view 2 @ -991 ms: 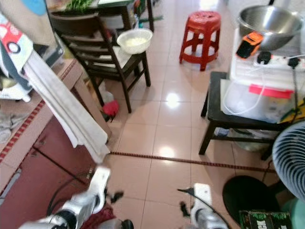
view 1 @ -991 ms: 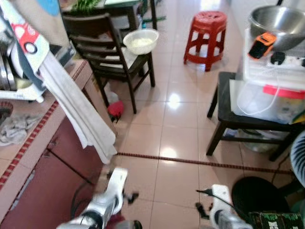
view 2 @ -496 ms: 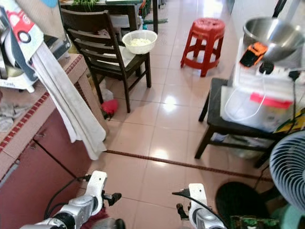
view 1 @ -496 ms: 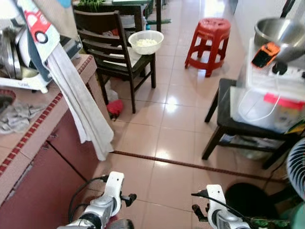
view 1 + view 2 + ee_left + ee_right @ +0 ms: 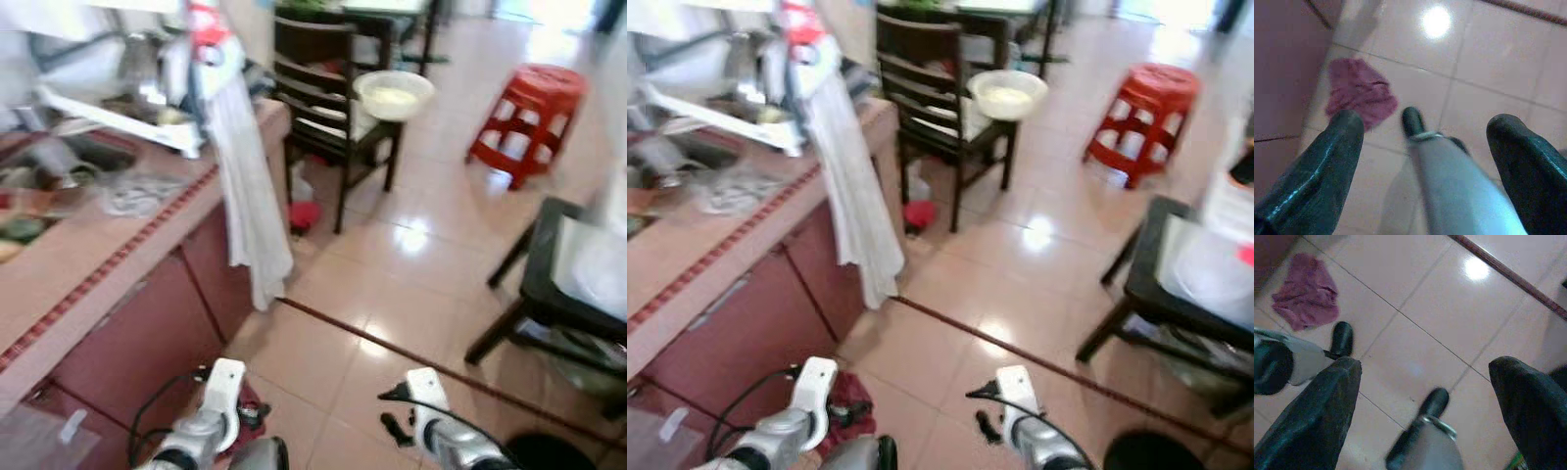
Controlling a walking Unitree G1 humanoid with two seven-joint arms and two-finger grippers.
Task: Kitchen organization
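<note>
A tiled kitchen counter (image 5: 118, 257) runs along my left, with a sink (image 5: 59, 162), a white dish rack (image 5: 127, 103) and a crumpled grey cloth (image 5: 137, 191) on it. A long white towel (image 5: 250, 186) hangs over the counter's end. My left arm (image 5: 211, 411) and right arm (image 5: 431, 436) hang low over the floor. In the left wrist view the left gripper (image 5: 1425, 122) is open above my own leg, and a dark red rag (image 5: 1359, 90) lies on the tiles. The right gripper (image 5: 1425, 366) is open too, holding nothing.
A dark wooden chair (image 5: 323, 98) carries a white bowl (image 5: 394, 94) beyond the counter's end. A small red object (image 5: 304, 213) lies on the floor under it. A red plastic stool (image 5: 529, 108) stands at the back right, a low black table (image 5: 568, 284) at the right. The picture is blurred.
The whole view has swung left, so the counter and sink take up more of it and the black table has slid to the right edge. Both arms still hang low.
</note>
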